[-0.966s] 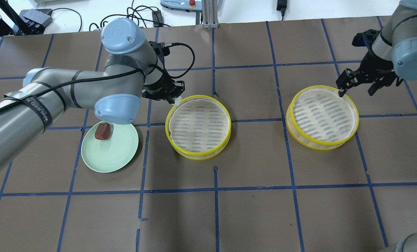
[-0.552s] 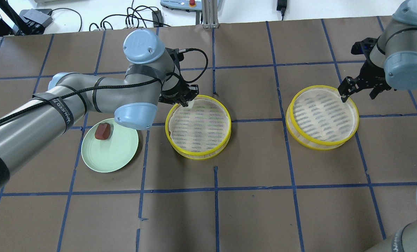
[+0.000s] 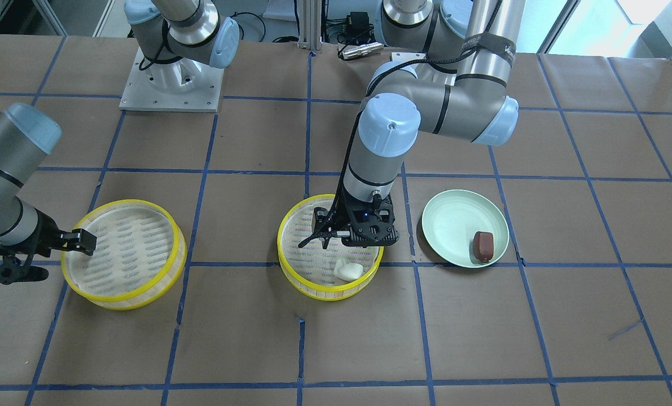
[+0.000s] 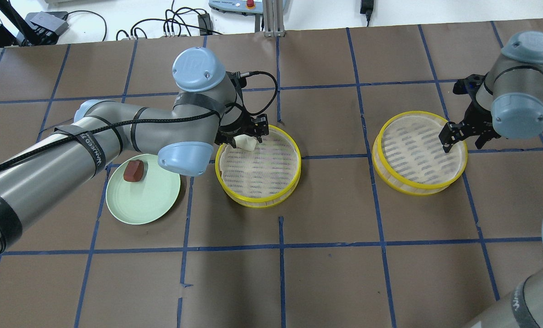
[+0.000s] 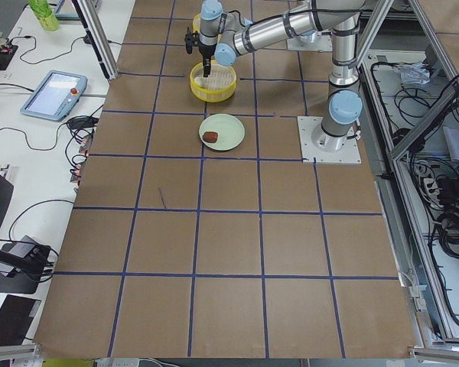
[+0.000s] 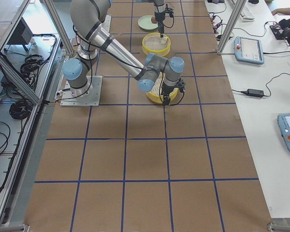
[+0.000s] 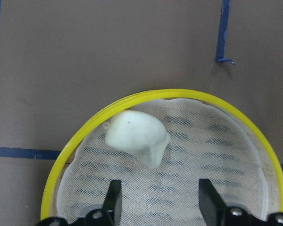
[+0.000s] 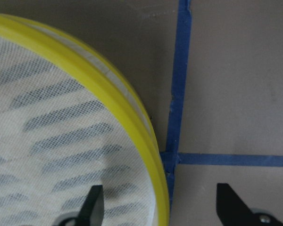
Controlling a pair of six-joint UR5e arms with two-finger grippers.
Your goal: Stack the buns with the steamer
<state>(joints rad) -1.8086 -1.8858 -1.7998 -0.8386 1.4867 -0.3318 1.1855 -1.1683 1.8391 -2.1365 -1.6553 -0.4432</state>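
The white bun [image 7: 137,137] lies free on the liner of the left steamer tier [image 4: 257,200], close to its far rim; it also shows in the overhead view [image 4: 246,144] and the front view [image 3: 348,269]. My left gripper [image 7: 160,200] is open and empty well above the liner, with the bun beyond its fingertips. The dark reddish-brown bun [image 4: 133,171] sits on the pale green plate [image 4: 148,200]. My right gripper [image 8: 162,205] is open and straddles the right-hand rim of the second steamer tier [image 4: 417,189], one finger inside and one outside.
The table is brown paper with a blue tape grid. The plate is just left of the left tier, under my left arm's elbow. Cables and a teach pendant lie beyond the table's far edge. The two tiers stand about one grid square apart.
My left gripper moved right over the left tier and opened; the white bun it held now lies on the liner. My right gripper moved along the right tier's rim toward the near side.
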